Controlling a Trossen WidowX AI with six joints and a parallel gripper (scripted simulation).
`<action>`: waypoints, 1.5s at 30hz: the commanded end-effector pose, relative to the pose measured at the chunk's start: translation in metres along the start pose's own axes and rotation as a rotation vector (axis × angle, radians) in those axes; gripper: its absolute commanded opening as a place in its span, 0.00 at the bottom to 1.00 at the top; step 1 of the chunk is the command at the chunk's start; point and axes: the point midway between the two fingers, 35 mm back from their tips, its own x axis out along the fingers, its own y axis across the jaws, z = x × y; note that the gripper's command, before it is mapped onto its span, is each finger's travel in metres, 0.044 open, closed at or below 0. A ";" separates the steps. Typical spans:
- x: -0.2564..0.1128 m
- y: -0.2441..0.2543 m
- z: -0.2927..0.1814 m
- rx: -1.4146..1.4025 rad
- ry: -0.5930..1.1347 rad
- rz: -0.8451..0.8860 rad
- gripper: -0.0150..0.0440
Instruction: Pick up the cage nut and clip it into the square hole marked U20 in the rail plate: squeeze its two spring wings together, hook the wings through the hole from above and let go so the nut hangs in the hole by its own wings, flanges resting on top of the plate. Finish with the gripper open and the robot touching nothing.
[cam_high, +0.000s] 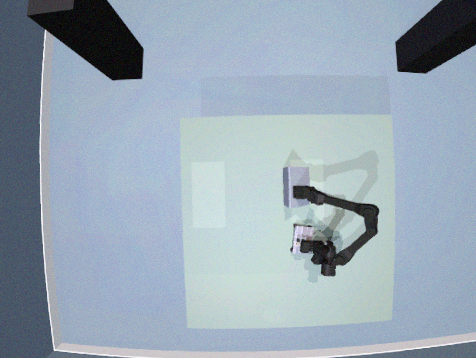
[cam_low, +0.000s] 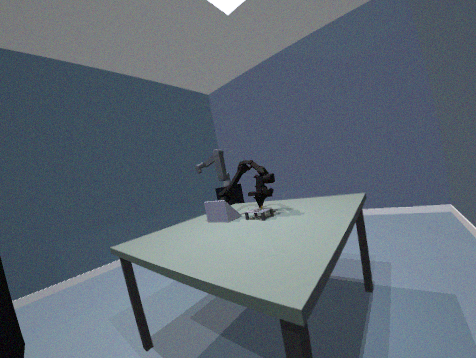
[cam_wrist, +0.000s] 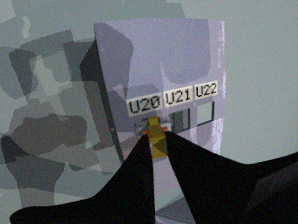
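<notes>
The yellow cage nut (cam_wrist: 157, 139) is pinched in the nearly closed claw (cam_low: 260, 206) (cam_wrist: 156, 139), at the U20 hole of the pale rail plate (cam_high: 302, 232) (cam_low: 260, 212) (cam_wrist: 160, 55); whether it is seated, I cannot tell. Beside the plate, a lavender wedge-shaped block (cam_high: 296, 175) (cam_low: 216, 212) sits on a pale green table (cam_high: 240, 300) (cam_low: 240, 255) with dark legs. Blue walls and a light blue floor surround it.

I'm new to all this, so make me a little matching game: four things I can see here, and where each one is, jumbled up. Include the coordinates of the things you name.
Things
1. Cage nut (cam_wrist: 158, 142)
2. U21 label (cam_wrist: 178, 96)
3. Lilac wedge-shaped block (cam_high: 297, 186) (cam_low: 218, 212)
4. Gripper (cam_wrist: 156, 139)

Places
A. On the tabletop, beside the rail plate (cam_high: 303, 231) (cam_wrist: 160, 55)
B. Closed on a small yellowish part, over the plate
C. Between the gripper's fingertips, by the U20 hole
D. Between two other labels

Pairs
1-C, 2-D, 3-A, 4-B
</notes>
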 end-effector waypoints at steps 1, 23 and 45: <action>0.000 0.000 0.000 0.003 -0.001 -0.014 0.30; 0.000 0.003 0.000 0.003 -0.001 -0.055 0.30; 0.000 0.005 0.000 0.004 -0.001 -0.098 0.30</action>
